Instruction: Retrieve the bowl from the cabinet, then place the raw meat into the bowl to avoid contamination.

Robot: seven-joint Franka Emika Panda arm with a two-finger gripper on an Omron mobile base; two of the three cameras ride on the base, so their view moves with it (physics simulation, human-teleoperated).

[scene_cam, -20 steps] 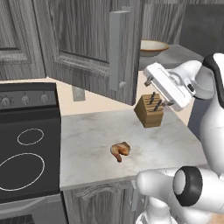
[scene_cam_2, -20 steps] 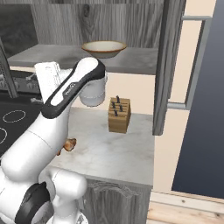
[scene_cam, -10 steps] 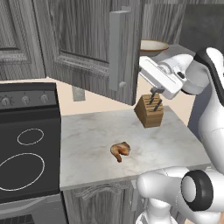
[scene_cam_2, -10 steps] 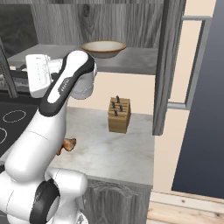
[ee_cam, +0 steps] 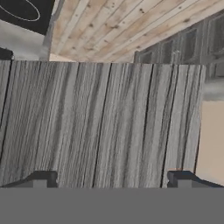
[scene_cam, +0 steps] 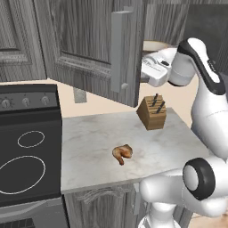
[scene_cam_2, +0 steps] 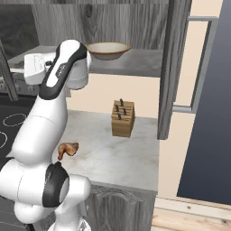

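1. The bowl (scene_cam_2: pixel 107 50) is wide, shallow and round, beige-tan with a darker brown rim. It sits upright on the grey shelf (scene_cam_2: pixel 135 63) inside the open cabinet (scene_cam: pixel 95 44), above the wooden knife block (scene_cam_2: pixel 122 118).
2. The raw meat (scene_cam: pixel 122 153) is a small, lumpy golden-brown piece with an orange tint, shaped like a drumstick. It lies on the pale marble bench (scene_cam: pixel 89 142), near its front edge, well apart from the knife block and to the right of the black stove (scene_cam: pixel 24 160).
3. The cabinet is grey wood-grain with panelled doors and long metal bar handles; both doors stand swung open.
4. The pincer (ee_cam: pixel 111 179) stands open, its two dark finger tips (ee_cam: pixel 41 178) wide apart and holding nothing, facing a flat grey wood-grain surface close in front.
5. Since a second ago the hand (scene_cam: pixel 156 71) has risen from just above the knife block to the height of the shelf, at the left of the bowl, and has swung leftwards towards the open left door.
6. Bowl, meat and knife block lie where they did before.
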